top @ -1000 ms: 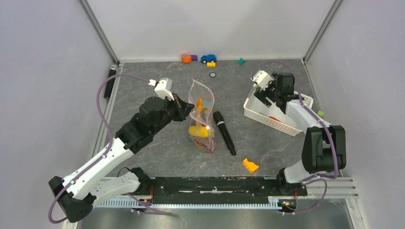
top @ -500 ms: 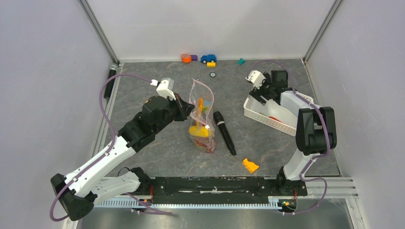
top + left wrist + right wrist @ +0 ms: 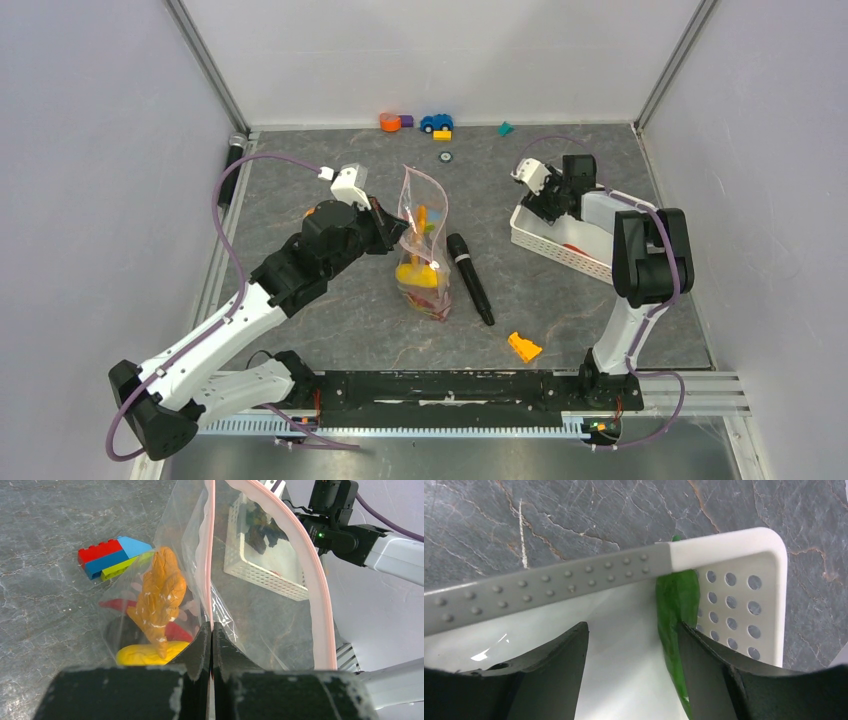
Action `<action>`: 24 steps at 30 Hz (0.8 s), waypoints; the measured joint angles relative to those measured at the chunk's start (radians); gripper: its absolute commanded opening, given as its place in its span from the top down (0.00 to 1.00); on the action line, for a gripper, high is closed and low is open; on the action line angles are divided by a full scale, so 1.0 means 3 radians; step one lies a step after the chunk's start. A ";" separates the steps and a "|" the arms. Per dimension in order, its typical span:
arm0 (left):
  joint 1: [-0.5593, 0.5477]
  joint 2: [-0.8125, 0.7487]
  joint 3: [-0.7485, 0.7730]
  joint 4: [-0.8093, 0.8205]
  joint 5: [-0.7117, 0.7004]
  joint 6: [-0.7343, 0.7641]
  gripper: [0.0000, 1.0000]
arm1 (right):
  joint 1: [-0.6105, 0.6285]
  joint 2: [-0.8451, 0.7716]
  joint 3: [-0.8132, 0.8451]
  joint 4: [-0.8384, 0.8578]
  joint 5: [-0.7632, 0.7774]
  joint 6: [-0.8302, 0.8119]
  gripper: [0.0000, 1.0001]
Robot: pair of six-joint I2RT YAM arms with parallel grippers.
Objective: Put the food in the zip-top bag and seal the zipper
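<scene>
Two arms are bolted at the near edge of a dark, veined table (image 3: pixel 360 320). Just past their bases lies an orange wedge block (image 3: pixel 524 346). At mid-table the left gripper (image 3: pixel 211 639) is pinched tight on the zip-top bag (image 3: pixel 420 255), close to its pink zipper (image 3: pixel 320 595), and the mouth gapes. Inside are an orange piece (image 3: pixel 160 595), a yellow piece (image 3: pixel 142 655) and a red piece (image 3: pixel 172 630), their lower parts cut off by the fingers. A black microphone (image 3: pixel 470 278) lies just beside the bag. Farther right, the right gripper (image 3: pixel 630 630) hangs with its fingers spread inside the white lattice basket (image 3: pixel 724 550). A green piece (image 3: pixel 679 610) lies against one finger, its end out of frame. Small toys (image 3: pixel 436 122) sit along the far edge, below pale walls (image 3: pixel 450 50).
</scene>
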 measured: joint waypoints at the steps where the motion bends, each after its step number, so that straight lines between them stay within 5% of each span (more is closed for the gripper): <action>1: 0.0000 0.0003 0.0000 0.0000 -0.0001 0.0000 0.98 | -0.0008 0.0003 0.0003 0.0022 -0.0013 -0.0008 0.29; 17: 0.0000 0.0046 0.0001 -0.0024 -0.0003 -0.0033 0.98 | -0.0153 0.0120 0.0076 0.0126 -0.0397 -0.0075 0.32; 24: 0.0000 0.0046 0.0001 -0.0024 -0.0001 -0.0036 0.98 | -0.0242 0.0182 0.0169 0.0071 -0.0571 -0.0193 0.44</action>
